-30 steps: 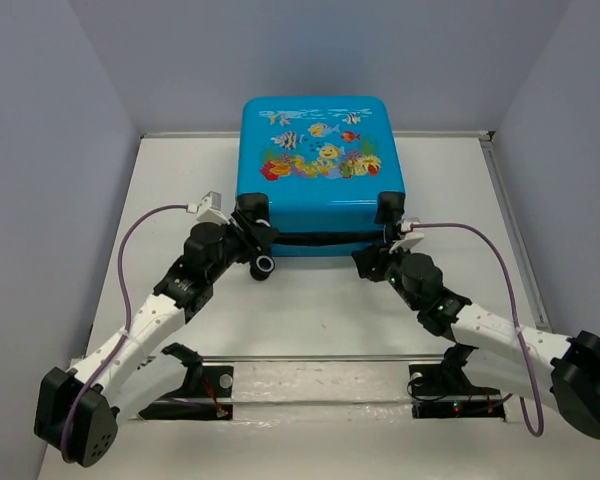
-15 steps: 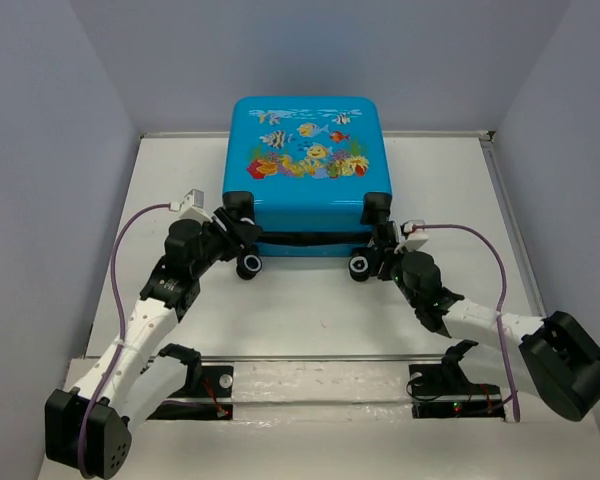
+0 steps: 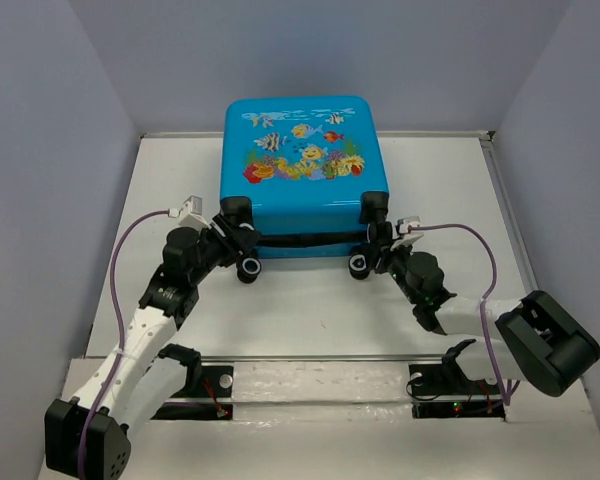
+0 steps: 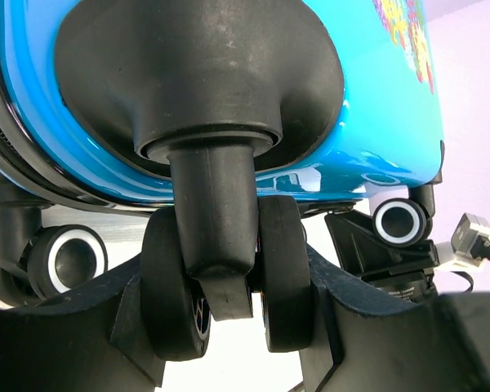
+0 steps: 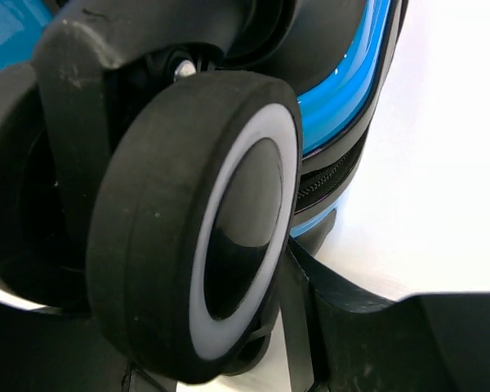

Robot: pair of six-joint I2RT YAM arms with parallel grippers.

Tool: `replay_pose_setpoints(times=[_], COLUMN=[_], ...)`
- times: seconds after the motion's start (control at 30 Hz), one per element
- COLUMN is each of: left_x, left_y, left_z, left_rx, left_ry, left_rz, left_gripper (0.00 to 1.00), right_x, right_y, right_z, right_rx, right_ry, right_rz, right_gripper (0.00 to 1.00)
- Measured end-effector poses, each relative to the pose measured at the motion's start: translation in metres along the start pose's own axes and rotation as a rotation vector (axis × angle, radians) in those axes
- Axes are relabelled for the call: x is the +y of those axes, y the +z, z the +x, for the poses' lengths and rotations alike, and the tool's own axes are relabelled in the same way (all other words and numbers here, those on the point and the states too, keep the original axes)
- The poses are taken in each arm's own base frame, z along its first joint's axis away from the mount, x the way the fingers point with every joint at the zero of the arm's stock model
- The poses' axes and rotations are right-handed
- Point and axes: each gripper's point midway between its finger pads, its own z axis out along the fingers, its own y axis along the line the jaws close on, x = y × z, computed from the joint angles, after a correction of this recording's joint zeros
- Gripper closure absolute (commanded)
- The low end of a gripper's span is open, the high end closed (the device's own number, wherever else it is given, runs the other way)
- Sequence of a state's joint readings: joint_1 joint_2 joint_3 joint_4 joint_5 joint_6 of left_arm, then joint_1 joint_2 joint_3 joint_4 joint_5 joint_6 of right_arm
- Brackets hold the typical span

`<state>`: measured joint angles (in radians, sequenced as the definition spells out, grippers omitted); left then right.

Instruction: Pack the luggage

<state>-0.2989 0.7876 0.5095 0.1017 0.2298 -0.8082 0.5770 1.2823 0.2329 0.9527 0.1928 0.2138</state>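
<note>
Shifted leftward since a second before, the luggage (image 3: 302,190) lay fish-print face up at the middle rear of the bench (image 3: 310,310), with its wheeled edge toward the arms and a black band showing between its two blue shells. At its near-left corner, a twin caster (image 4: 229,269) sat pinched between the fingers of the left end effector (image 3: 238,232). At the near-right corner, the right end effector (image 3: 380,245) sat close against a white-ringed wheel (image 5: 196,212). Its fingers were partly spread, but whether they were closing could not be told.
</note>
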Motion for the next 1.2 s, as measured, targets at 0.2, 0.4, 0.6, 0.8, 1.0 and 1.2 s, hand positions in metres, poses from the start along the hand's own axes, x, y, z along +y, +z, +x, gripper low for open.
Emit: replay_pose_setpoints(times=[0.2, 0.4, 0.6, 0.8, 1.0, 1.2], left_x=[0.000, 0.003, 0.005, 0.008, -0.017, -0.044], left_y=[0.000, -0.002, -0.004, 0.008, 0.032, 0.016], left_z=[0.002, 0.004, 0.008, 0.007, 0.002, 0.036], left_rx=[-0.005, -0.006, -0.018, -0.085, -0.118, 0.034], left_ry=[0.003, 0.000, -0.013, -0.017, -0.016, -0.075], left_rz=[0.021, 0.023, 0.043, -0.007, 0.008, 0.112], left_gripper=[0.94, 0.94, 0.94, 0.94, 0.94, 0.94], right_x=[-0.005, -0.009, -0.007, 0.019, 0.163, 0.226], right_y=[0.005, 0.018, 0.021, 0.027, 0.051, 0.003], right_z=[0.000, -0.002, -0.001, 0.006, 0.024, -0.002], right_rx=[-0.004, -0.030, -0.041, -0.070, -0.083, -0.112], right_ry=[-0.086, -0.113, -0.100, -0.019, -0.069, -0.049], right_rz=[0.014, 0.034, 0.028, 0.085, -0.113, -0.371], right_gripper=[0.76, 0.93, 0.93, 0.93, 0.93, 0.93])
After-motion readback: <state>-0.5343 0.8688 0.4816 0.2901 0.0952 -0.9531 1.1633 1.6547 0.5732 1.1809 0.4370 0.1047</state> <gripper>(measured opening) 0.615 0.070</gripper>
